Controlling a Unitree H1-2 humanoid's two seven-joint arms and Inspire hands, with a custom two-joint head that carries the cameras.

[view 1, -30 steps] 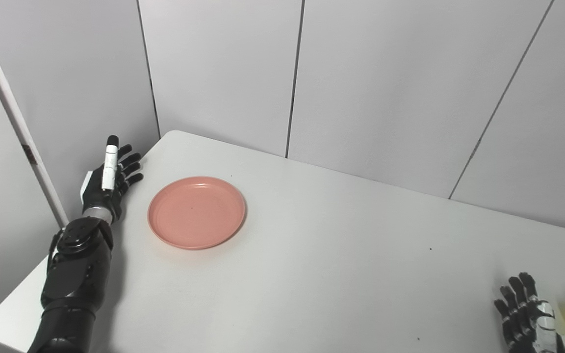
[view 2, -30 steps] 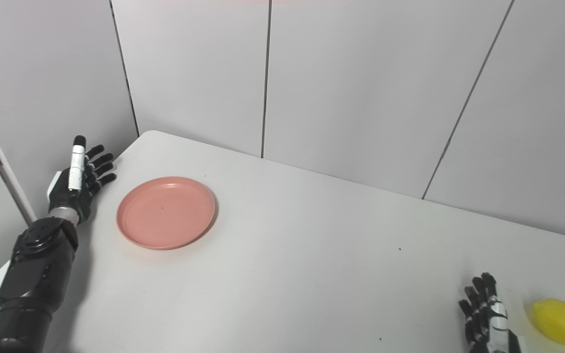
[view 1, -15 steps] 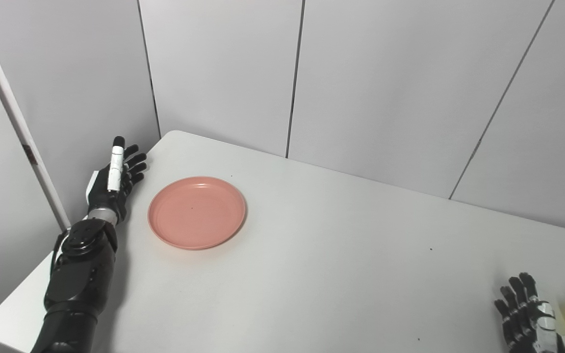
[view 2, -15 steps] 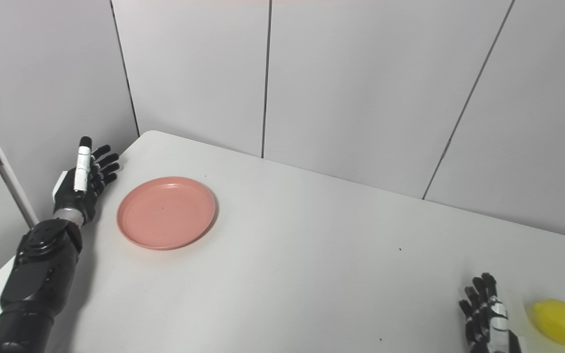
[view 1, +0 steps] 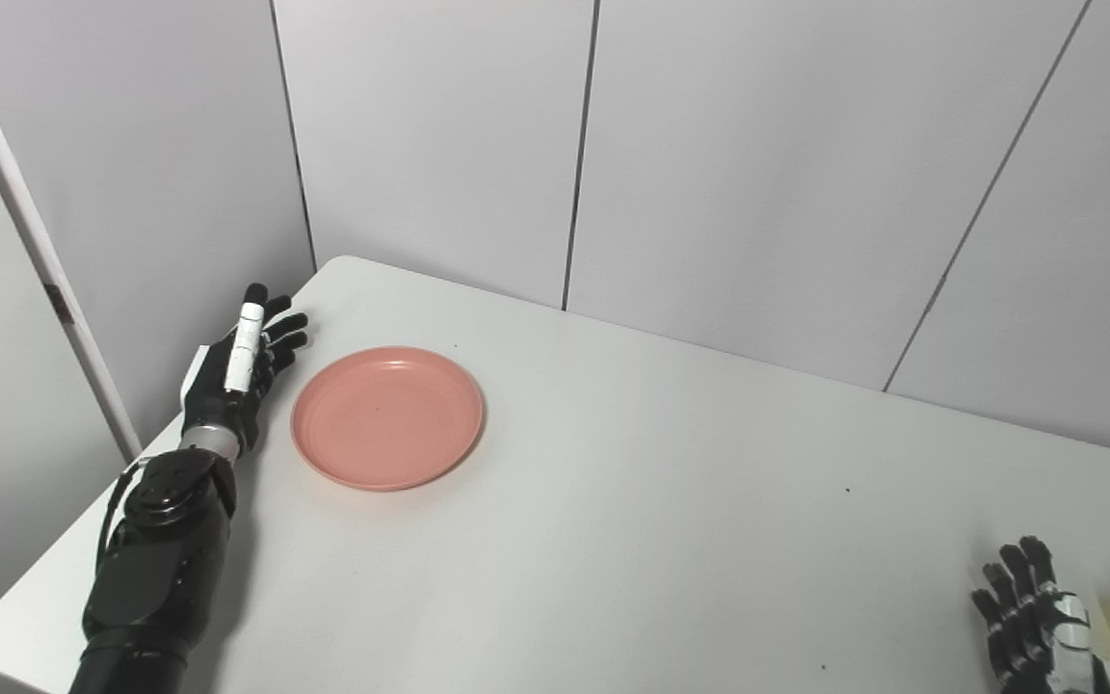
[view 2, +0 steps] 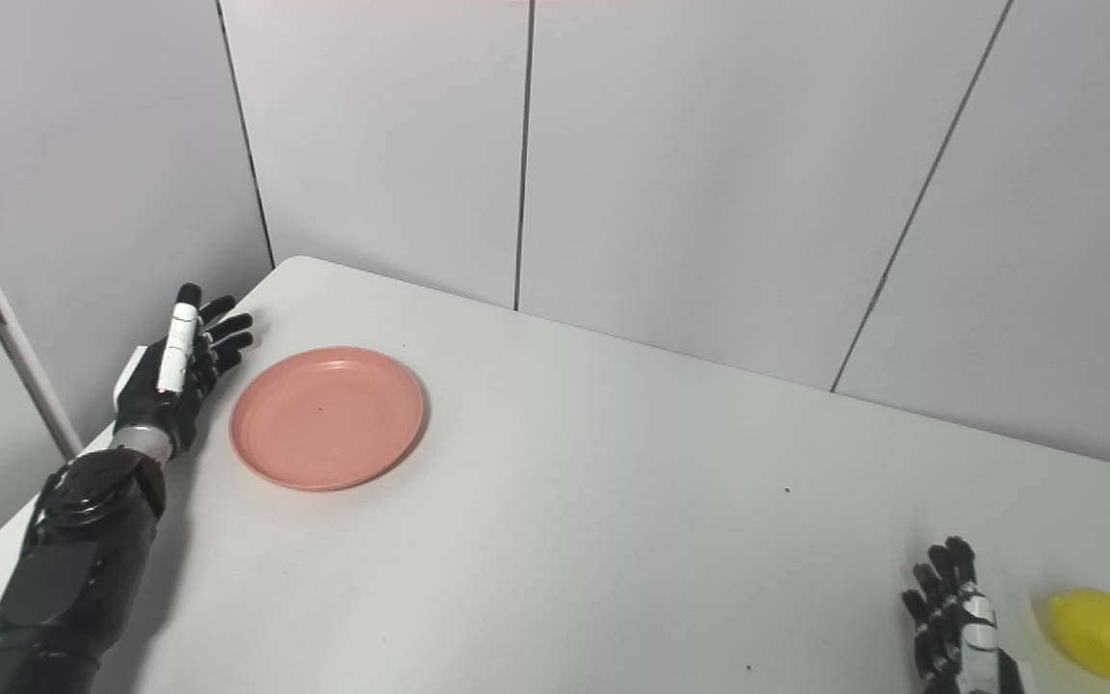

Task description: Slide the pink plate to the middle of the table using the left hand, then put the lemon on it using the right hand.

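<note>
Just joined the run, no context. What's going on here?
Early in the job: nothing is held yet. The left hand is open, fingers spread, beside the left rim of the pink plate, with a small gap between them as far as the views show. The plate sits empty toward the table's left side. The right hand rests open near the bottom right corner, next to the lemon but apart from it. The lemon lies on the table.

Pink plate (view 1: pixel 387 418) flat near table's left end, yellow lemon (view 2: pixel 1106 634) far right
</note>
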